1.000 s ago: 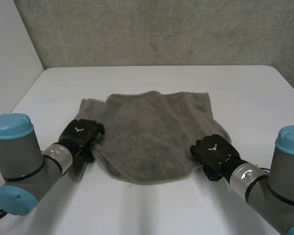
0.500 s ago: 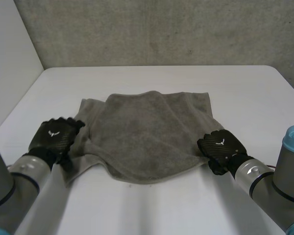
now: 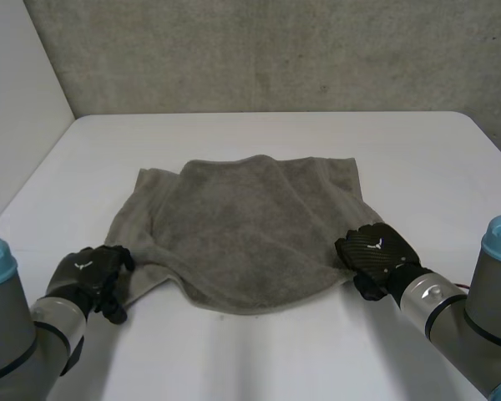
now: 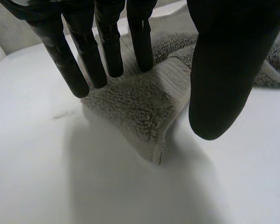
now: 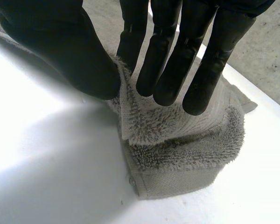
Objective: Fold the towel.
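Head view: the towel (image 3: 250,225) lies in the middle of the table (image 3: 259,359), doubled over once but loosely. Its rounded upper layer leaves the lower layer showing at 9 o'clock. The left hand (image 3: 90,276) sits at the towel's 7 o'clock corner, the right hand (image 3: 374,253) at its 4 o'clock edge.

Left wrist view: the fingers (image 4: 109,51) are straight, apart from the thumb (image 4: 224,70), over the corner and gripping nothing.

Right wrist view: a ridge of cloth stands pinched between thumb and fingers.

I judge 1 rough fold made; squaring the layers and at least 1 more fold remain.
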Available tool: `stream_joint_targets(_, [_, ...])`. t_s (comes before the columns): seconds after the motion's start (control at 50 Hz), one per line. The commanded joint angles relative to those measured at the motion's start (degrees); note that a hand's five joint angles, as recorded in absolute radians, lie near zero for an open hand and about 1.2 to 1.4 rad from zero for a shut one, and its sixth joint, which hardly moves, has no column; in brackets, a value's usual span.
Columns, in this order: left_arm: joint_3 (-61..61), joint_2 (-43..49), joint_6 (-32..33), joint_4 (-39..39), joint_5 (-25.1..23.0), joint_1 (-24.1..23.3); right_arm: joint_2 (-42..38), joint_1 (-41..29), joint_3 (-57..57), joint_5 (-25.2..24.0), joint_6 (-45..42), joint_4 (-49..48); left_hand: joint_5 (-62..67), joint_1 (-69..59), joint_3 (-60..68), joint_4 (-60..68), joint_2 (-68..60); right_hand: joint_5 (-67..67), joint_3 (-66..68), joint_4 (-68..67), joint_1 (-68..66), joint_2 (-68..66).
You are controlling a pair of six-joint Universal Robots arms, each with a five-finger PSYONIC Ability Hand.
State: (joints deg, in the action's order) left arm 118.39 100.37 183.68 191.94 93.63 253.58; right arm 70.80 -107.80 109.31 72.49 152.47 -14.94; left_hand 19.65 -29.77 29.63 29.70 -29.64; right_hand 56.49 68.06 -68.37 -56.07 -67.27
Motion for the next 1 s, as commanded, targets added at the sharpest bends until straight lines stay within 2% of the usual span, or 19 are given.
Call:
stream_joint_targets(0.02, [-1.58, 4.82, 0.62, 3.35, -0.12, -0.01, -0.05, 0.05, 0.03, -0.07, 0.02, -0.09, 8.49, -8.36, 8.50, 8.44, -8.50, 13.51, 11.94, -11.63, -23.93, -12.73])
stream_joint_targets(0.12, [-2.64, 7.29, 0.71, 4.58, -0.12, -0.01, 0.04, 0.05, 0.03, -0.07, 0.02, -0.09, 9.49, -9.36, 9.51, 9.44, -9.50, 13.51, 11.94, -11.63, -23.93, -12.73])
stream_joint_targets(0.16, [-2.91, 7.64, 0.80, 5.29, -0.12, -0.01, 0.04, 0.05, 0.03, -0.07, -0.07, -0.09, 14.55, -14.42, 14.56, 14.49, -14.56, 13.51, 11.94, -11.63, -23.93, -12.73])
stream_joint_targets(0.2, [-3.17, 8.08, 1.23, 7.56, -0.12, 0.08, 0.04, 0.05, 0.03, -0.16, -0.07, -0.09, 33.80, -33.68, 33.82, 33.75, -33.81, 13.51, 11.94, -11.63, -23.93, -12.73])
stream_joint_targets(0.22, [-3.17, 8.08, 1.24, 7.57, -0.12, 0.08, 0.04, 0.14, 0.03, -0.16, -0.07, -0.09, 33.89, -33.76, 33.90, 33.84, -33.90, 13.51, 11.94, -11.63, -23.93, -12.73])
stream_joint_targets(0.24, [-3.17, 8.08, 1.59, 8.96, -0.03, 0.16, 0.04, 0.14, -0.06, -0.07, -0.07, -0.18, 40.72, -40.59, 40.73, 40.66, -40.73, 13.51, 11.94, -11.63, -23.93, -12.73])
stream_joint_targets(0.26, [-3.17, 8.08, 1.59, 8.98, -0.03, 0.16, 0.04, 0.14, -0.06, -0.07, -0.07, -0.18, 40.79, -40.66, 40.80, 40.73, -40.80, 13.51, 11.94, -11.63, -23.93, -12.73])
stream_joint_targets(0.3, [-3.26, 8.08, 3.51, 10.99, -0.03, 0.16, 0.04, 0.14, -0.15, -0.16, -0.07, -0.18, 50.32, -50.20, 50.34, 50.27, -50.34, 13.51, 11.94, -11.63, -23.93, -12.73])
stream_joint_targets(0.5, [-2.91, 8.61, 12.92, 13.37, 0.14, 0.87, 0.04, 0.31, -0.85, 0.11, -0.07, -0.09, 50.35, -50.23, 50.37, 50.30, -50.36, 13.51, 11.94, -11.63, -23.93, -12.73])
stream_joint_targets(0.72, [-2.64, 1.93, 13.81, 10.65, -0.73, 1.65, 5.40, 1.46, -1.29, 0.37, 0.10, 0.88, 50.35, -50.23, 50.37, 50.30, -50.36, 13.51, 11.94, -11.63, -23.93, -12.73])
stream_joint_targets(0.74, [-2.38, 2.02, 13.89, 10.47, -0.73, 2.09, 5.40, 1.37, -1.11, 0.37, 0.10, 0.96, 36.55, -36.43, 36.57, 36.50, -36.56, 13.51, 11.94, -11.63, -23.93, -12.73])
stream_joint_targets(0.76, [-2.38, 2.02, 13.89, 10.47, -0.73, 2.10, 5.40, 1.37, -1.11, 0.37, 0.10, 0.97, 36.41, -36.29, 36.43, 36.36, -36.43, 13.51, 11.94, -11.63, -23.93, -12.73])
stream_joint_targets(0.78, [-2.03, 2.28, 14.07, 10.39, -0.73, 2.36, 5.31, 1.20, -0.94, 0.37, 0.10, 0.97, 19.09, -18.97, 19.11, 19.04, -19.11, 13.51, 11.94, -11.63, -23.93, -12.73])
stream_joint_targets(0.8, [-1.59, 3.33, 14.16, 10.38, -0.73, 2.36, 5.31, 1.19, -0.94, 0.37, 0.10, 0.97, 13.76, -13.63, 13.77, 13.71, -13.77, 13.51, 11.94, -11.63, -23.93, -12.73])
stream_joint_targets(0.88, [-1.24, 6.15, 14.95, 10.21, -0.73, 2.36, 5.05, 0.75, -0.50, 0.37, 0.02, 0.97, 11.85, -11.73, 11.87, 11.80, -11.87, 13.51, 11.94, -11.63, -23.93, -12.73])
stream_joint_targets(1.0, [0.25, 6.33, 20.03, 10.03, -0.73, 3.06, 5.05, 0.93, -0.50, 0.37, -0.07, 0.88, 7.99, -7.86, 8.00, 7.93, -8.00, 13.51, 11.94, -11.63, -23.93, -12.73])
